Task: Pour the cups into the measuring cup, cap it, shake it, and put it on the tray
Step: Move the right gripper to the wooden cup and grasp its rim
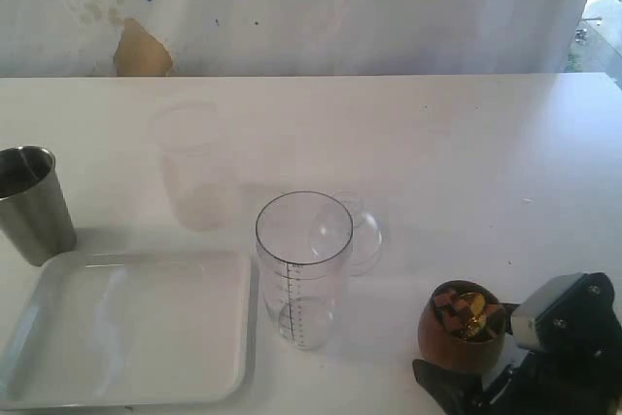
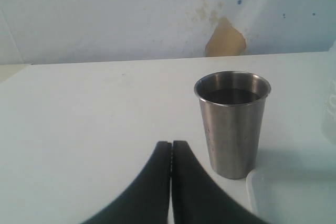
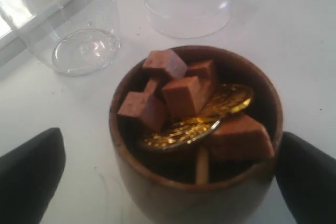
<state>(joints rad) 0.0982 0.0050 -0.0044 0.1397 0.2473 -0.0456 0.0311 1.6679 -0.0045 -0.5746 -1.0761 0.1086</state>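
A brown wooden cup (image 1: 466, 332) stands at the front right, filled with brown cubes and gold coins (image 3: 210, 114). My right gripper (image 1: 471, 364) is open, with a finger on either side of this cup (image 3: 194, 187); a gap shows at one finger (image 3: 31, 177). The clear measuring cup (image 1: 303, 269) with its black scale stands upright in the middle, uncapped. The steel tumbler (image 1: 34, 206) is upright at the far left, behind the white tray (image 1: 126, 328). In the left wrist view my left gripper (image 2: 171, 143) is shut and empty, well short of the tumbler (image 2: 232, 124).
A clear domed lid (image 1: 364, 230) sits on the table right behind the measuring cup. A frosted unmarked cup (image 1: 194, 167) stands further back on the left. The white table ends at a stained wall (image 1: 141, 51).
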